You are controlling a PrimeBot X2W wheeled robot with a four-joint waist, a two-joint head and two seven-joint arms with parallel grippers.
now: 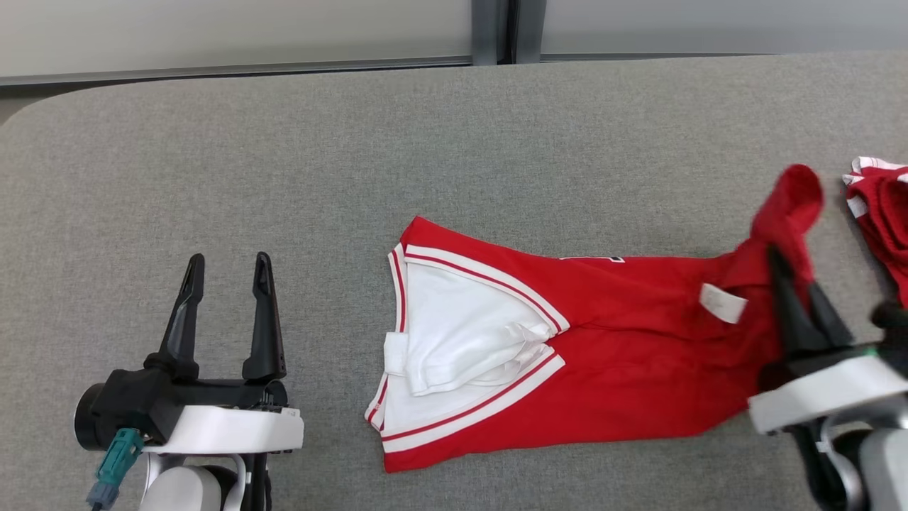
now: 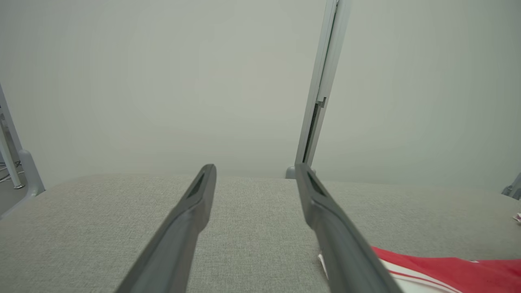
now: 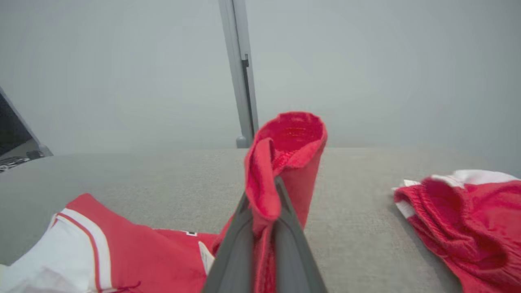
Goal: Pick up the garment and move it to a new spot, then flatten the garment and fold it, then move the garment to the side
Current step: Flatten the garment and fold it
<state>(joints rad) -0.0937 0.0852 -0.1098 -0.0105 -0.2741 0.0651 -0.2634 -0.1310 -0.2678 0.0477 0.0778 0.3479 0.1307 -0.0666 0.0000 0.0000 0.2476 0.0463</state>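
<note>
Pinching just the right end of the red garment (image 1: pixel 603 341) lying on the table (image 1: pixel 284 142), right gripper (image 1: pixel 793 273) is clamped, left gripper (image 1: pixel 228 266) spread empty; thin bite could slip when dragged.

Soft, even light lies over the gray table (image 1: pixel 454 142), with only faint shadows along the edges of the garment (image 1: pixel 638 341). The head view is crisp except at the right gripper (image 1: pixel 794 273), which is blurred along with the raised cloth it pinches. Both wrist views look hazy, their far walls soft, and the upright post (image 3: pixel 240 73) tilts under the wide lens.
</note>
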